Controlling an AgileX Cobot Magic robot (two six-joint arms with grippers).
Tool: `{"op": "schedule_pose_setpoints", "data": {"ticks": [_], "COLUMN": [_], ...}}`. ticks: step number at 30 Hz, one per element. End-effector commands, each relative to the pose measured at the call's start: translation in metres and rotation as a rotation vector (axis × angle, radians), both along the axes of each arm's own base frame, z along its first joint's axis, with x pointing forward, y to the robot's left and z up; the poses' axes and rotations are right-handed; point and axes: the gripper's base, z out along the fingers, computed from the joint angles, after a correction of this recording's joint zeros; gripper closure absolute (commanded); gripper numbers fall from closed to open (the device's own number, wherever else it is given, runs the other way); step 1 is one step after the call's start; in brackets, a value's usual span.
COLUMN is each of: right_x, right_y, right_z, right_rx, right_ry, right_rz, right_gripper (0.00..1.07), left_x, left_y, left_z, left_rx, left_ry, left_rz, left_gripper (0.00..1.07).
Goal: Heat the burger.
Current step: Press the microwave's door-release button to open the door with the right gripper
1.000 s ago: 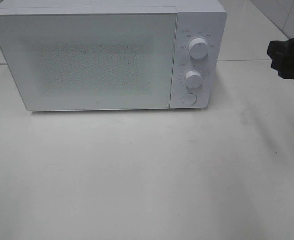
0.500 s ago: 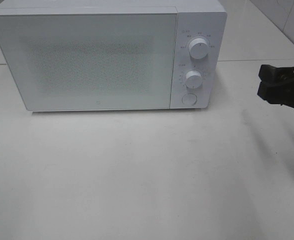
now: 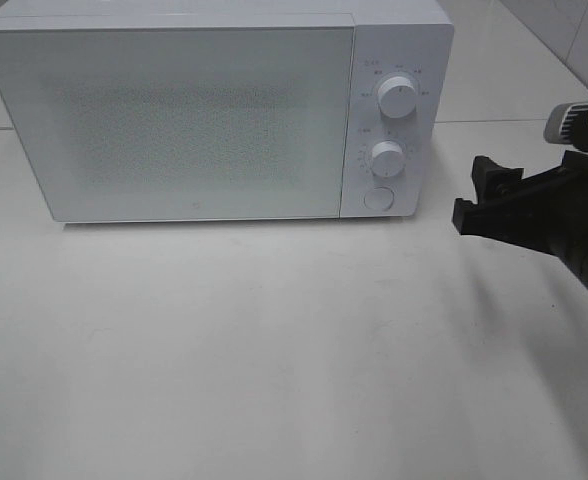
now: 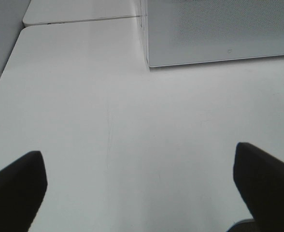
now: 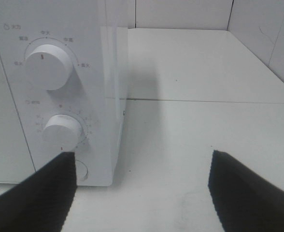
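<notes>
1. Two grippers matter here, and we start with the nearer one. The left gripper (image 4: 138, 154) hangs over the bare table (image 3: 274, 350) in front of the microwave (image 3: 194, 120), fingers spread wide and empty. We would leave it high and back, out of the way should the door open.
2. One step further in, the right gripper (image 3: 474, 195) hovers just beside the control panel, jaws spread with nothing between them. It touches nothing.
3. Three controls face it in a column: the round button (image 3: 378, 198) lowest, the lower knob (image 3: 386, 157) above it, and the upper knob (image 3: 398, 97) at the top. In the right wrist view one finger partly hides the button, so we would line up by the high camera.
4. No view shows the burger. The door (image 3: 174, 120) is shut and its speckled window gives nothing away. The burger may sit inside or lie out of view, and we cannot tell which.
5. We judge the right arm is placed to work the panel.
   - For a knob, we would bring the jaws square over its rim, close evenly, and turn about the knob's own axis so the fingers do not slip off.
   - For the button, we would press straight in with one fingertip, gently, so the microwave does not slide back on the smooth table.
</notes>
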Motion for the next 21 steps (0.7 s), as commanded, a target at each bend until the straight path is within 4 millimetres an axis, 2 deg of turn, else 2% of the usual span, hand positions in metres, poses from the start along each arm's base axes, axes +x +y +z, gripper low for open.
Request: {"op": "schedule_pose_setpoints", "data": {"ticks": [1, 21], "right_x": [-0.002, -0.005], "right_y": [0.01, 0.07], "right_z": [-0.003, -0.031], "right_rx": [-0.019, -0.037], "right_ry": [-0.009, 0.086], "right_rz": [0.01, 0.088], "right_gripper": [0.32, 0.32], "left_x": [-0.002, -0.002], "left_y": [0.0, 0.0], "left_z": [0.0, 0.0], "left_rx": [-0.007, -0.007], "left_ry": [-0.03, -0.03], "left_rz": [0.003, 0.003], "left_gripper": [0.09, 0.09]}}
